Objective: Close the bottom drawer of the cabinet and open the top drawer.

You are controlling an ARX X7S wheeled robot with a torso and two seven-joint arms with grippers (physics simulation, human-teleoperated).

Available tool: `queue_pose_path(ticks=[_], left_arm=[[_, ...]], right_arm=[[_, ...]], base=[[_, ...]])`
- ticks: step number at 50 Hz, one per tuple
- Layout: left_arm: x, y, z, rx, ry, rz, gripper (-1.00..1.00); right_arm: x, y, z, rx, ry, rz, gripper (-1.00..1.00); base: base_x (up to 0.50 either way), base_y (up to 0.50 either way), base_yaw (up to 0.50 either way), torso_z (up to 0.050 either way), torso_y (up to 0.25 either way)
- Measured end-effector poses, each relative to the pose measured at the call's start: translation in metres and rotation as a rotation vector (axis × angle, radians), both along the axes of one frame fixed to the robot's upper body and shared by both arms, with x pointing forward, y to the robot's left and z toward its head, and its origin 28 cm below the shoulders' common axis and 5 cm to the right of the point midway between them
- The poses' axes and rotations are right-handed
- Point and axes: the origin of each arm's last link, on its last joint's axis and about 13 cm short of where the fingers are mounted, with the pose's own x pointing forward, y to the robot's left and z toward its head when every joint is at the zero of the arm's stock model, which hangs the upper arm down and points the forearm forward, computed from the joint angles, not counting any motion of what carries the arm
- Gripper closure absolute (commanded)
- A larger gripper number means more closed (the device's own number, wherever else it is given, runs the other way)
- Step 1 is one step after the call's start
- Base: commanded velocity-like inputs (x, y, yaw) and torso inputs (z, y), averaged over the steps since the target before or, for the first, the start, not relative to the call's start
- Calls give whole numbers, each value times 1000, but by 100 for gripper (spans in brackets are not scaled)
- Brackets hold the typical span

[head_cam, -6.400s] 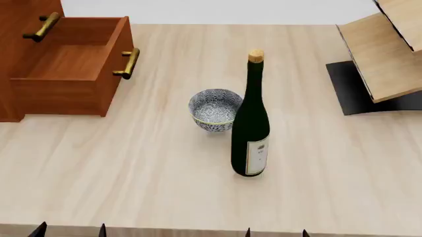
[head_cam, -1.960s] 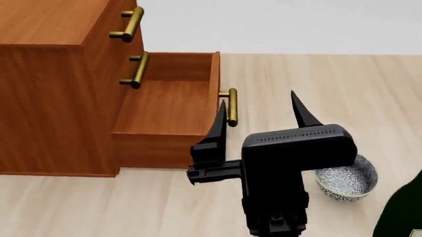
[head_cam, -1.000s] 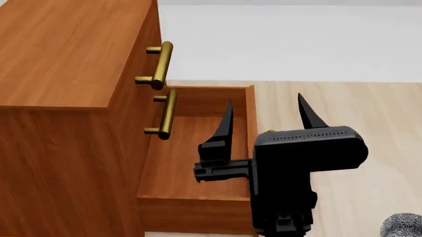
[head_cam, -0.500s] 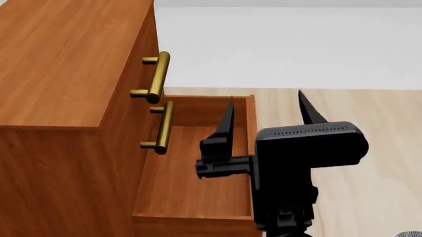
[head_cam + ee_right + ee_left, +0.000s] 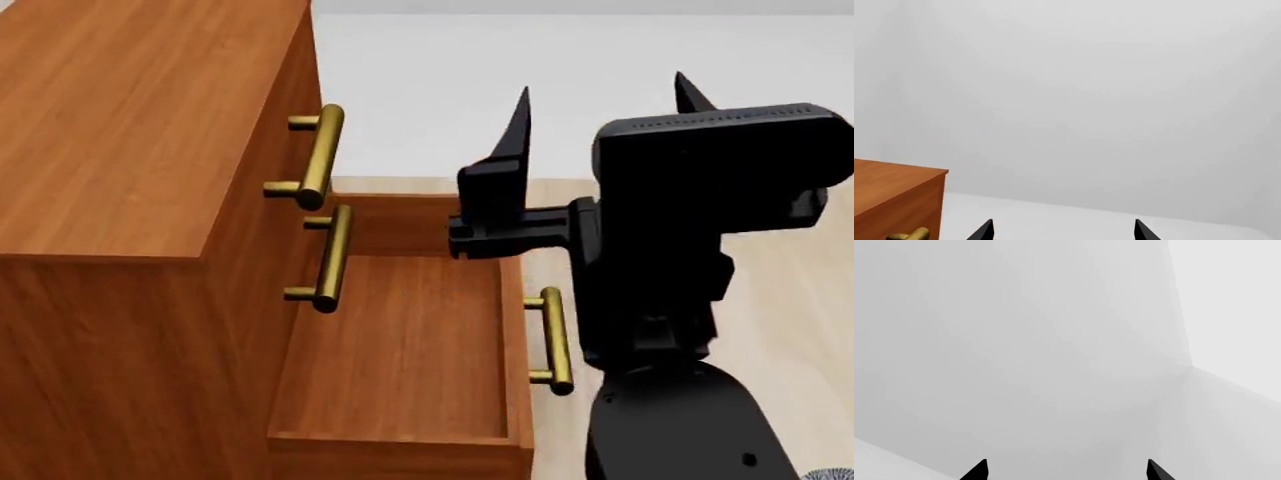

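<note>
The cabinet (image 5: 134, 200) fills the left of the head view. The top drawer is shut, with its brass handle (image 5: 314, 157) sticking out. The bottom drawer (image 5: 400, 350) is pulled far out, its handle (image 5: 554, 340) at its front. My right gripper (image 5: 605, 90) is open and empty, raised above the open bottom drawer, right of the top drawer's handle and apart from it. Its wrist view (image 5: 1063, 231) shows the cabinet's top corner (image 5: 894, 195) and a brass handle end (image 5: 911, 234). My left gripper (image 5: 1066, 471) is open, facing only grey walls; it does not show in the head view.
The middle drawer's handle (image 5: 327, 258) sits just under the top one, its drawer shut. The pale wooden table (image 5: 821, 330) shows right of my arm. A sliver of the patterned bowl (image 5: 834, 472) is at the bottom right corner.
My right gripper has risen and shifted right, from down over the open bottom drawer to the top drawer's height. The bottom drawer's handle now shows. The drawers have not moved.
</note>
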Motion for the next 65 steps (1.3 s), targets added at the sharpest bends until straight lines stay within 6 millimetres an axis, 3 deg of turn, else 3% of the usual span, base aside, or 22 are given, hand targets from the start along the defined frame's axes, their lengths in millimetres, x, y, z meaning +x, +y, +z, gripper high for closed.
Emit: queue_pose_path(ticks=[16,29,65], left_arm=[[0,-1,0,11,6,0,-100],[0,-1,1,22,18,2,-100],[1,-2,0,22,29,0,-100]], right_arm=[[11,-18,24,7,-21,-66,-100],[18,-32,33,35,-19,-121,-100],[35,-51,10,53,50,-203,-100]], base=[[0,0,0,0,0],[0,0,0,0,-43],[0,0,0,0,-223]])
